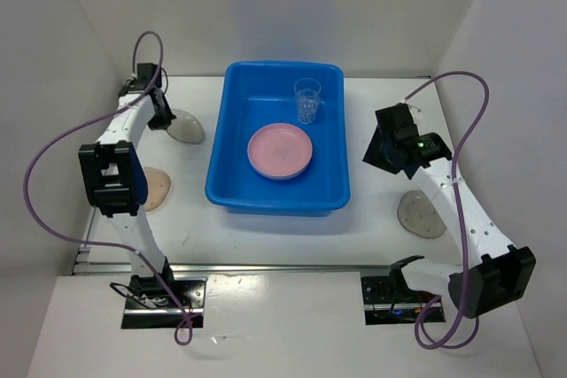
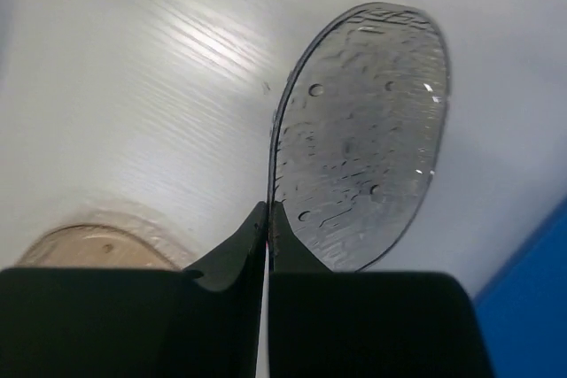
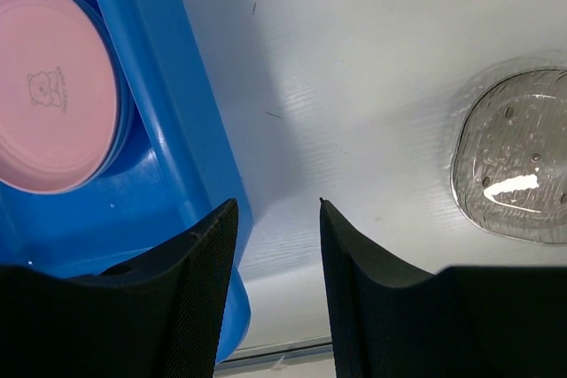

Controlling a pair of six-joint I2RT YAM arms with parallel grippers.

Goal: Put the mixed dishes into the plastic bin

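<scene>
The blue plastic bin (image 1: 232,185) stands mid-table. A pink plate (image 1: 280,150) lies in it on top of a light blue plate (image 3: 125,121), with an upright clear cup (image 1: 307,99) at the bin's far end. My left gripper (image 1: 166,120) is left of the bin and shut on the rim of a grey speckled plate (image 1: 187,128). In the left wrist view the gripper (image 2: 267,211) pinches the plate's (image 2: 359,139) near edge. My right gripper (image 1: 384,153) is open and empty just right of the bin. In the right wrist view it (image 3: 276,210) hangs over the bin's wall (image 3: 155,104) and the table.
A beige plate (image 1: 156,189) lies on the table near the left arm and also shows in the left wrist view (image 2: 89,250). Another grey speckled plate (image 1: 421,215) lies right of the bin, below the right arm, and shows in the right wrist view (image 3: 518,170). White walls enclose the table.
</scene>
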